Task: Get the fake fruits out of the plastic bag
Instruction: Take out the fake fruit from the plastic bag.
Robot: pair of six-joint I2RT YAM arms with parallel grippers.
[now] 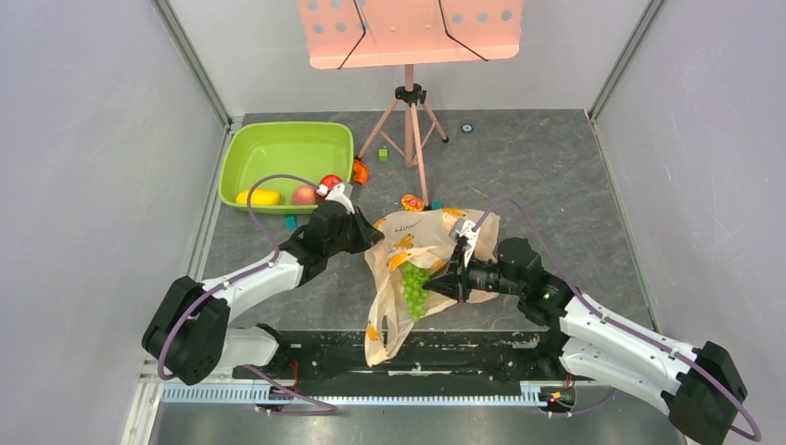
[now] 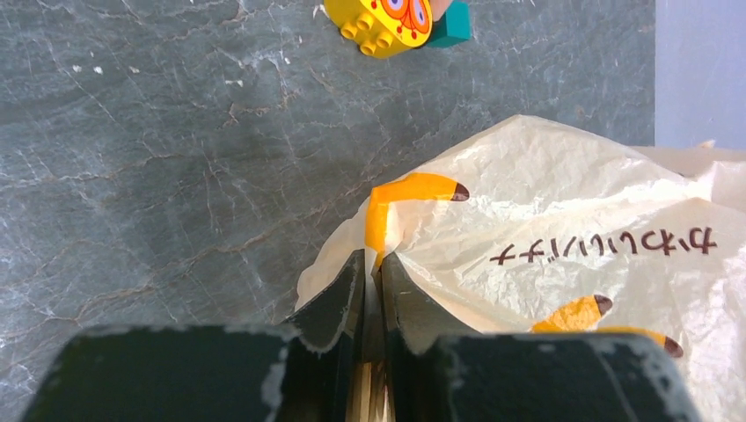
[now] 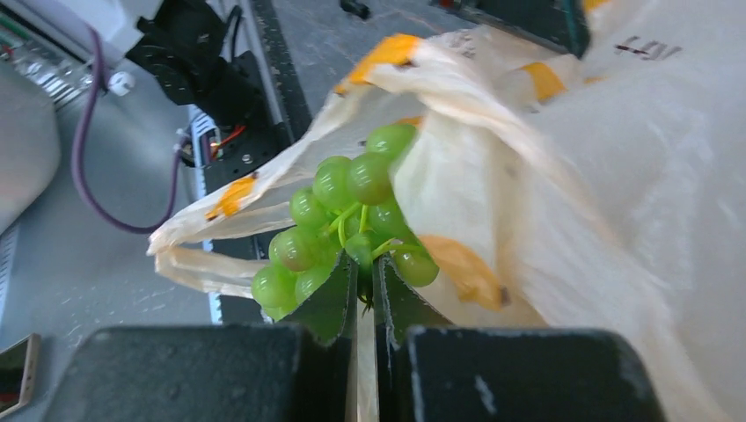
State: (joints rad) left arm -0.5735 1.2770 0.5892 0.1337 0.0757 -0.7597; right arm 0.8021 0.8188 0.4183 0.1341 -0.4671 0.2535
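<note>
1. While the left gripper (image 2: 372, 265) pinches the plastic bag (image 2: 563, 202) by its edge, the right gripper (image 3: 365, 269) is clamped on the grape bunch (image 3: 347, 207), which sits at the bag's mouth.
2. Extraction under way (my read); next: draw the bunch clear, with the left anchoring the bag.

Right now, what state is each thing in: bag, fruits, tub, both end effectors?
plastic bag: crumpled on the table, edge pinched.
grape bunch: at the bag's mouth, gripped.
green tub: upright, holding three fruits.
yellow fruit: in the tub.
peach: in the tub.
red apple: in the tub.
left end effector: shut on the plastic bag.
right end effector: shut on the grape bunch.
</note>
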